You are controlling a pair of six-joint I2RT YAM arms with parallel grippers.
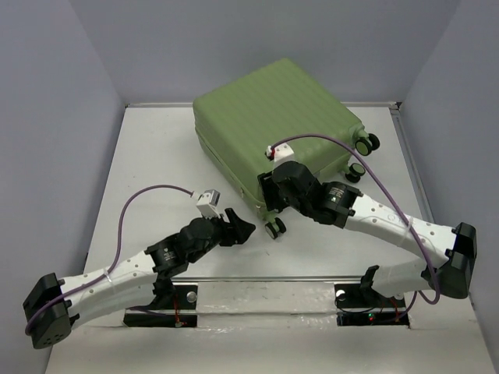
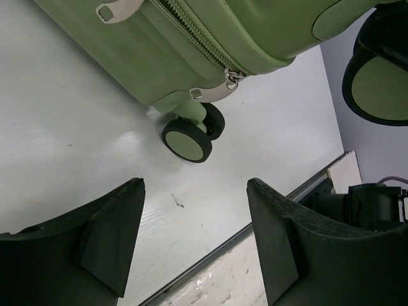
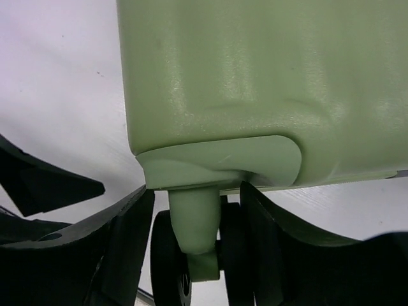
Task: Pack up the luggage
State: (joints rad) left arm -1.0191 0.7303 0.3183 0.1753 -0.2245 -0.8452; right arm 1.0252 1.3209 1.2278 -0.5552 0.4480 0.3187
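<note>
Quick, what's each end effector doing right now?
Left end effector: open, empty.
Right end effector: straddles a wheel of the luggage; grip cannot be told.

**Top external:** fixed, high behind the arm bases, facing down and forward. Far off, with the whole table (image 1: 148,156) in frame.

**Left wrist:** low over the tabletop, looking out past the left gripper (image 2: 194,191) toward the wheeled end of the luggage (image 2: 191,38). Near.

**Right wrist:** right up against that end, looking past the right gripper (image 3: 197,191) at one caster (image 3: 191,223). Very near.

**Shared:** all three views cover the luggage's wheeled end and the adjoining tabletop.
</note>
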